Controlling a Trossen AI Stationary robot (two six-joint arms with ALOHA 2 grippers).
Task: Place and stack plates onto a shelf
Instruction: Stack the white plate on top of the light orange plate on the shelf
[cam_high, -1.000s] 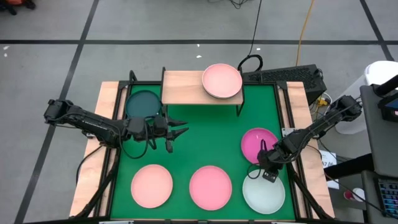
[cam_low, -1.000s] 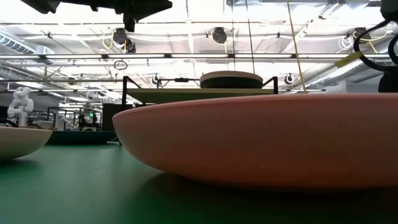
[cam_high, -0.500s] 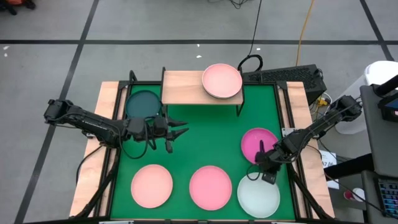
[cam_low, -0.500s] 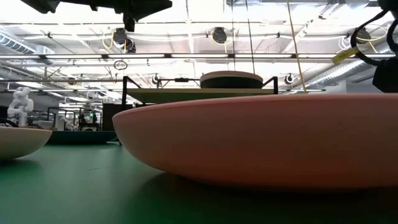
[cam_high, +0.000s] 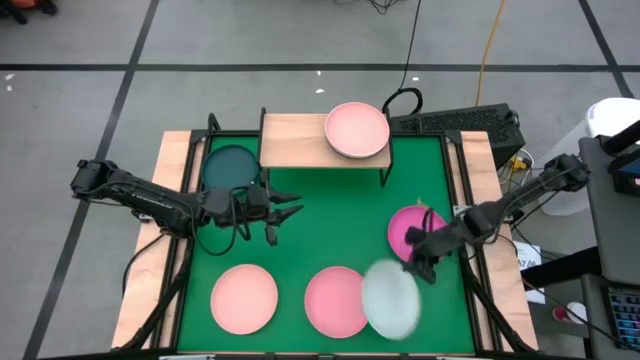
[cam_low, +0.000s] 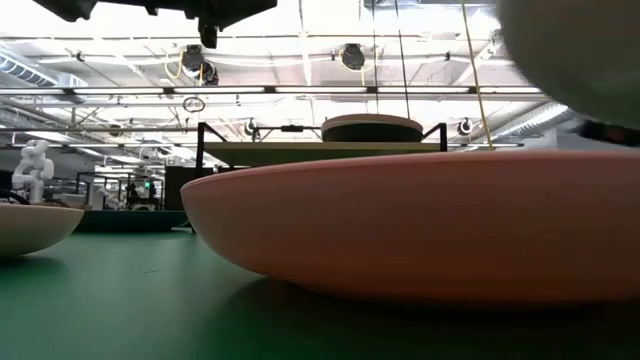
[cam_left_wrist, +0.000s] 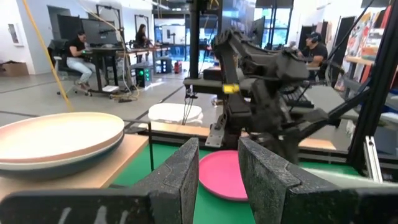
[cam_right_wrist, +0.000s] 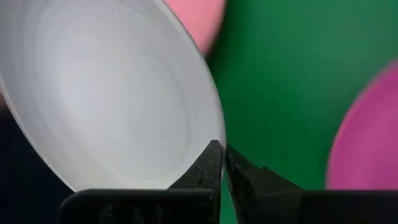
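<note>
My right gripper (cam_high: 417, 265) is shut on a pale mint-white plate (cam_high: 390, 298), which hangs over the right rim of a pink plate (cam_high: 335, 300) at the mat's near side. That plate also fills the low view's top right corner (cam_low: 580, 50). A magenta plate (cam_high: 415, 228) lies flat beside the gripper and a light pink plate (cam_high: 244, 298) at the near left. The shelf (cam_high: 300, 140) carries a light pink plate (cam_high: 357, 130) on top of a darker one (cam_left_wrist: 68, 163). A dark teal plate (cam_high: 232, 165) lies left of the shelf. My left gripper (cam_high: 287, 212) hovers open mid-table. My right gripper pinches the white plate's rim (cam_right_wrist: 216, 138) between its two fingers, on the plate's far right side. The fingers come slanting from the table's right. The plate is lifted clear of the mat and tilted, reaching away from the fingers toward the near left.
A green mat (cam_high: 330, 220) covers the table between wooden side strips. The shelf's black legs (cam_high: 384, 175) stand on it. A keyboard (cam_high: 455, 122) lies behind the far right corner. People sit at desks in the room beyond (cam_left_wrist: 78, 53).
My right gripper has shut on the white plate's far right rim and risen, swinging toward the table's left. The plate has come off the mat at the near right, tipped up, and now hangs partly over the middle pink plate.
</note>
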